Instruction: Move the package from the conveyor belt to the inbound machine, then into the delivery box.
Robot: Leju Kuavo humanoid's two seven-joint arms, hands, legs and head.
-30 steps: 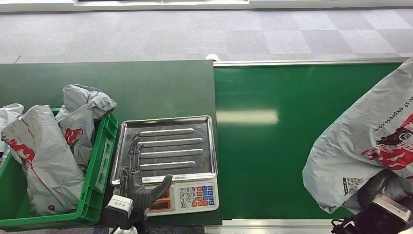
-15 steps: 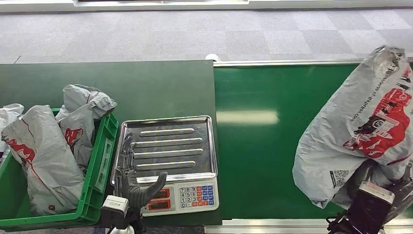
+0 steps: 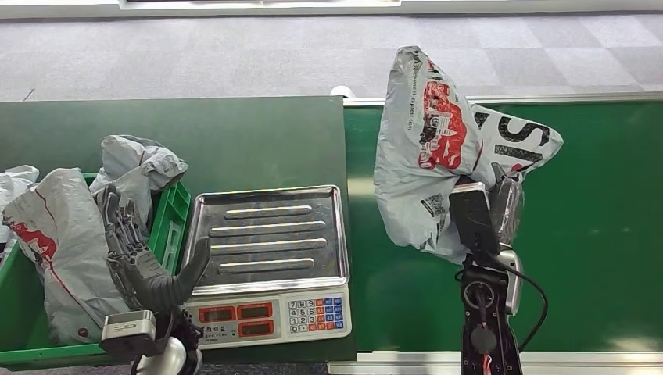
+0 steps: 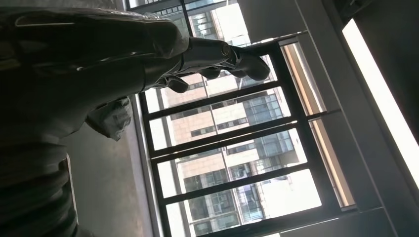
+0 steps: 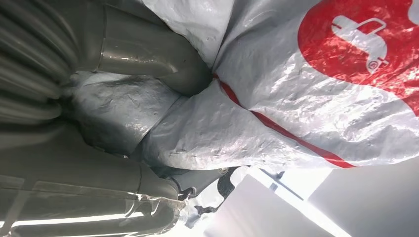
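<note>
The inbound machine (image 3: 266,258) stands on the desk (image 3: 234,141), just left of the conveyor belt (image 3: 594,219). The delivery box (image 3: 160,242) sits just left of the machine, with filled bags (image 3: 62,250) in it. The left robot hand (image 3: 148,269) is raised over the box's right wall. The right robot hand (image 3: 500,207) holds the package (image 3: 426,148) above the belt's left part.

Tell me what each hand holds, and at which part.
Right hand grips the grey plastic courier package by its lower bunched part. Left hand holds nothing.
</note>
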